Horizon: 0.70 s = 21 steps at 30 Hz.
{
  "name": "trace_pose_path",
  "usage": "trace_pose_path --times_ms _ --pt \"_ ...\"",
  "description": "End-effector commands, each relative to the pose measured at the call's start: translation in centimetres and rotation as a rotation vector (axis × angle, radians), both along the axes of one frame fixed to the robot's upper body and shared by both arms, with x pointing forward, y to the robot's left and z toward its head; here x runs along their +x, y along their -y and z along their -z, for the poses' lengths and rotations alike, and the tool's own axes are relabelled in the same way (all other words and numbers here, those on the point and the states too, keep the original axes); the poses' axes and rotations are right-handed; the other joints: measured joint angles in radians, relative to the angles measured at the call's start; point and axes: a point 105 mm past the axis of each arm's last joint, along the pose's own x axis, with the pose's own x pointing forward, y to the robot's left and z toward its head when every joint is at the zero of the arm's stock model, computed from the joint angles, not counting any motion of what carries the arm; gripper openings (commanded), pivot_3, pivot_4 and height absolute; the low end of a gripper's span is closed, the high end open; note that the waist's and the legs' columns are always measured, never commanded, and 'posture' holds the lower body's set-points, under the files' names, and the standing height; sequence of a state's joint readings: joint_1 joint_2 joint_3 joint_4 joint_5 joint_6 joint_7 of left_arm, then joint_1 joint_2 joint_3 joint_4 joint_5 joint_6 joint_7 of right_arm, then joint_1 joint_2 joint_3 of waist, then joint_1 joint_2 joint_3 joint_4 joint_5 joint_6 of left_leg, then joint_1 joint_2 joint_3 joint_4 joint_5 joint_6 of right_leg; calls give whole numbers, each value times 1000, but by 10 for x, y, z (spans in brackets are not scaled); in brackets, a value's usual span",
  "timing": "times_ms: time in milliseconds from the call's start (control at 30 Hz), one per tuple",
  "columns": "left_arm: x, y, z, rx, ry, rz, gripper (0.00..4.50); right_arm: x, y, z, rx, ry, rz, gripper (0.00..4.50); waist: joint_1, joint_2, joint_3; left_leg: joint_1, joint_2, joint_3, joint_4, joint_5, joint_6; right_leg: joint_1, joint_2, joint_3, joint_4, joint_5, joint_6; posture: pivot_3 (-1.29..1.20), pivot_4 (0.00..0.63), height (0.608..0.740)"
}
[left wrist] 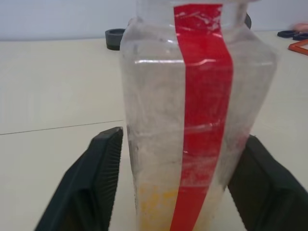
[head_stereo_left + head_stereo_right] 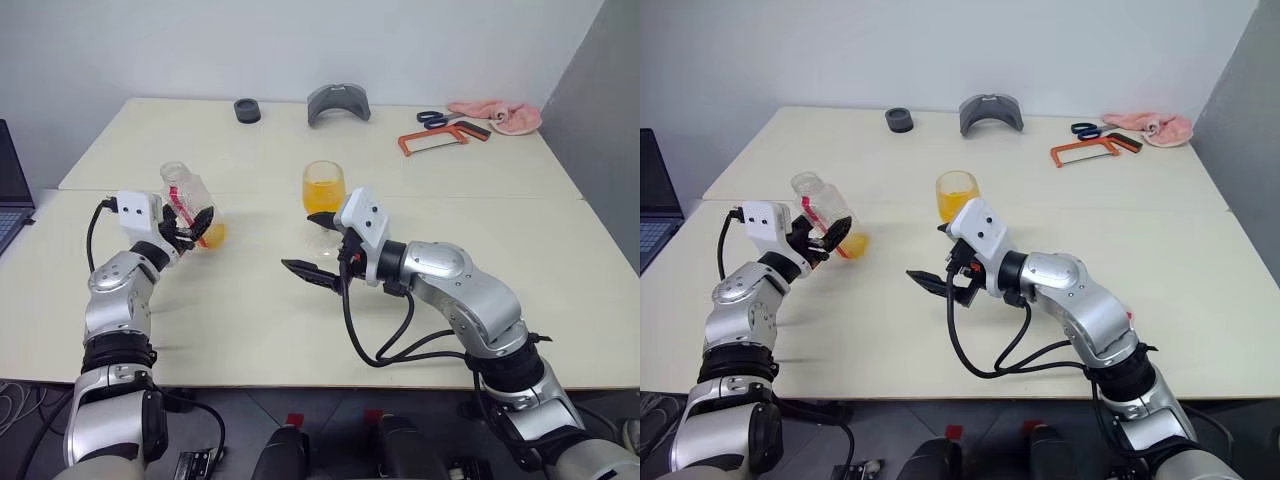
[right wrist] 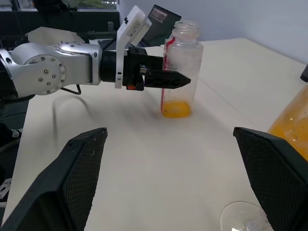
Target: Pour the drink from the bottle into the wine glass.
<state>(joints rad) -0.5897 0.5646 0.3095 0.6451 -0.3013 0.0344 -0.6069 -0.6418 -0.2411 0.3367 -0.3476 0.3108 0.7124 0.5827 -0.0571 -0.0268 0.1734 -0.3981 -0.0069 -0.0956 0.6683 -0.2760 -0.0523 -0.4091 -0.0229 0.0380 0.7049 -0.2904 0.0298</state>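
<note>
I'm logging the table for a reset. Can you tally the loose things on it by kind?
Clear drink containers: 2 (clear plastic bottle with a red stripe, clear stemmed wine glass holding orange drink)
Cutting tools: 2 (orange-framed hacksaw, dark-handled scissors)
Pink cloth: 1
Black round ring: 1
Grey curved part: 1
Total: 7

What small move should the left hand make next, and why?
Probably draw the left hand straight back from the bottle. The bottle stands on the table with only a little drink left, the wine glass is filled, and the fingers stand apart from the bottle's sides.
</note>
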Motion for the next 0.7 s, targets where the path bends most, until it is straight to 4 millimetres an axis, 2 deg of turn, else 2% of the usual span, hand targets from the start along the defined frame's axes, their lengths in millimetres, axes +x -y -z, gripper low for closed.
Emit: trace_pose_path --times_ms 33,233,433,567,700 --pt "-3 -1 -11 16 54 8 4488 -2 1 -13 27 50 1 4500 0 0 0 0 0 0 0 0 0 0 0 0 0 0 0 0 150 740" --pt "-8 6 -7 60 44 26 4488 -6 9 -2 -5 27 -12 4500 0 0 0 0 0 0 0 0 0 0 0 0 0 0 0 0 150 740" --pt "-28 1 3 92 33 -36 4488 -6 39 33 -6 60 49 4500 1 0 0 0 0 0 -2 0 0 1 0 1 -2 0 0 0 150 740" --pt "-46 -3 6 79 39 -123 4488 7 70 60 116 36 246 4500 3 0 0 0 2 0 -2 0 0 1 0 1 -3 0 0 0 150 740" --pt "-63 -2 18 60 5 -158 4488 24 99 72 233 63 474 4500 3 0 0 3 2 2 -4 0 0 3 0 2 -4 0 0 0 150 740"
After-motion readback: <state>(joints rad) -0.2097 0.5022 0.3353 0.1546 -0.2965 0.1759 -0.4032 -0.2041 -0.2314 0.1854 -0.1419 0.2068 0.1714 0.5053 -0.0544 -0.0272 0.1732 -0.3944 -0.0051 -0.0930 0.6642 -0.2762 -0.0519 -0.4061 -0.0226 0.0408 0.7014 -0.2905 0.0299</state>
